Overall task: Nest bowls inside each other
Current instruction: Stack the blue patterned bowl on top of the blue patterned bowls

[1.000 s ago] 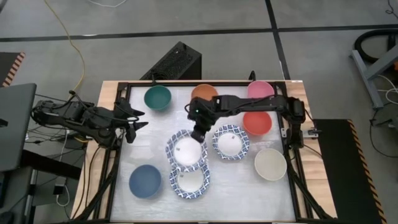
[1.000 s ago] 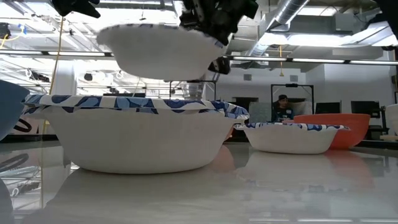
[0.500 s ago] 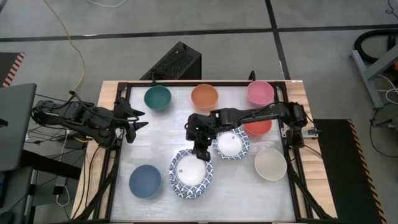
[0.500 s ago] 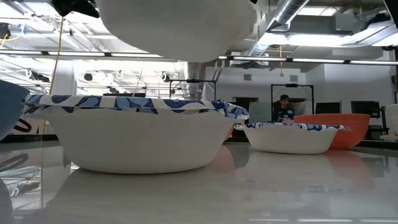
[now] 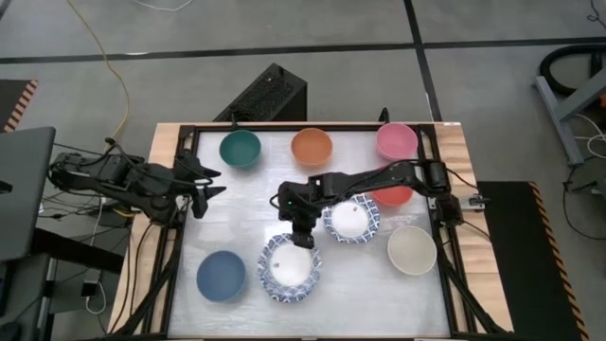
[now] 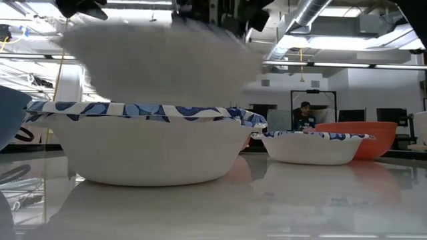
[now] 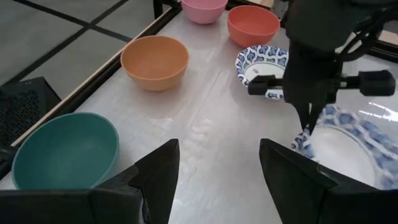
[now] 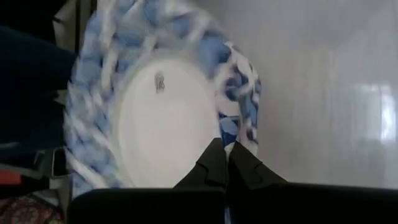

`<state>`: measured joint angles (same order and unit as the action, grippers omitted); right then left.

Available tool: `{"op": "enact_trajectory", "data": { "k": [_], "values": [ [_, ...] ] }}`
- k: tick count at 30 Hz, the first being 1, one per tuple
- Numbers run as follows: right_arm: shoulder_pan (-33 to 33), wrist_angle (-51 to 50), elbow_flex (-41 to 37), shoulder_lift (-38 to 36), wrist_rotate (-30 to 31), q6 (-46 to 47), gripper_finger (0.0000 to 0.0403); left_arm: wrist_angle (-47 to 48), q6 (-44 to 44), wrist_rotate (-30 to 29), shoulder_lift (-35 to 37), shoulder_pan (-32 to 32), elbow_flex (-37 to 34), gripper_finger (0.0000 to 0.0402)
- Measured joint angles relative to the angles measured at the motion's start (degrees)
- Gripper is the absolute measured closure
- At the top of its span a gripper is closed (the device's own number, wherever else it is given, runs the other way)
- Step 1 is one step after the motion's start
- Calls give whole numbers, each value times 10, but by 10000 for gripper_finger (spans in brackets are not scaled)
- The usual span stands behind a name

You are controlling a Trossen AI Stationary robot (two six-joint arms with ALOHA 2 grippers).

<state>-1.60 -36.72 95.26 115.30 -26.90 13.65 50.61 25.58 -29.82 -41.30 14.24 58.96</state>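
Right gripper (image 5: 301, 239) pinches rim of blue-rimmed bowl (image 5: 289, 268), held directly above second patterned bowl (image 6: 150, 150) at table front-centre. Left gripper (image 5: 206, 184) waits at left edge, fingers spread, near teal bowl (image 5: 240, 149).

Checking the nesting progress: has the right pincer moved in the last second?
Yes. In the high view the right pincer, carrying a blue-rimmed bowl, moved away from the orange bowl, over the near bowl.
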Motion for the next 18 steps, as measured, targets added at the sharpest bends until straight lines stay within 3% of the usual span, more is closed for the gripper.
{"op": "enact_trajectory", "data": {
  "k": [18],
  "values": [
    [-4, 12, 1, 4, -1, -7, 344, 1, 3, 0, -11, 0, 0, 189]
  ]
}}
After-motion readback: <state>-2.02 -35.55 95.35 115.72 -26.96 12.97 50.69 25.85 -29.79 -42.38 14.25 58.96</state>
